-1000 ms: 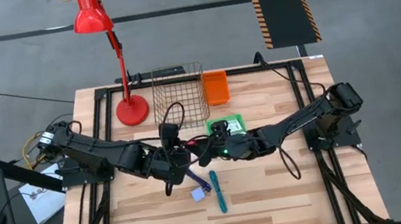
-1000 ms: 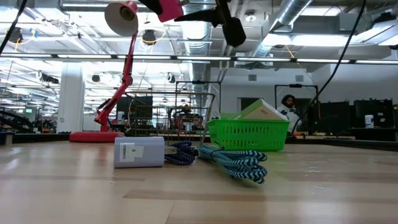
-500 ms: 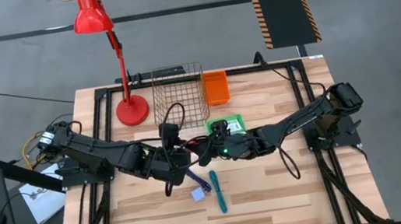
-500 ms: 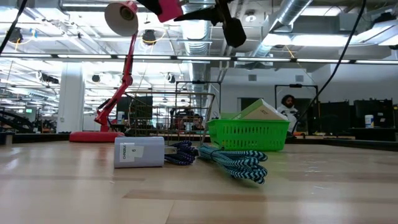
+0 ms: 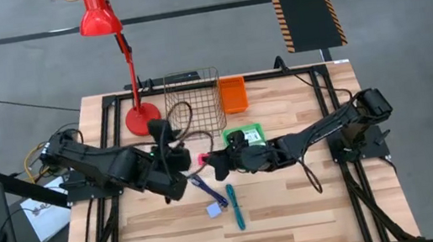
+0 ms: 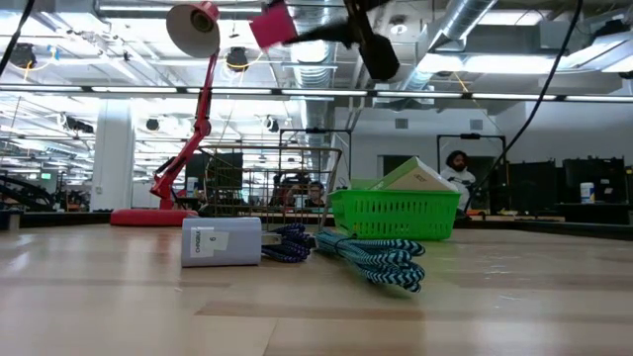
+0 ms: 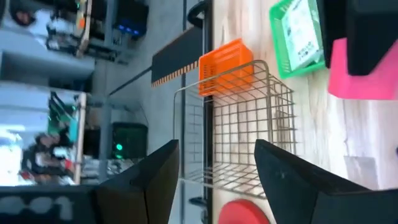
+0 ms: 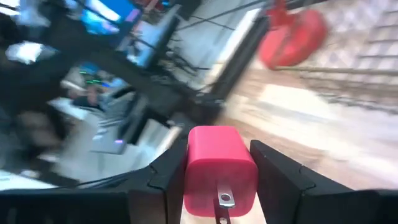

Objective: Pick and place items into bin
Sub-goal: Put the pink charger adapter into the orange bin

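At the table's (image 5: 297,211) centre, the right gripper (image 5: 211,164) pinches the pink cube (image 8: 221,165) between its tips, lifted clear of the boards. The green bin (image 5: 253,126), already holding white cards, lies at about two o'clock from it. The left gripper (image 7: 217,155) hangs at nine o'clock, fingers spread and empty. The hold looks shallow and the cube smooth, so a quick swing to the bin could let it slip out or twist. A second ago both grippers met over the dark blue cord (image 5: 203,186); since then the left has let go and drawn back.
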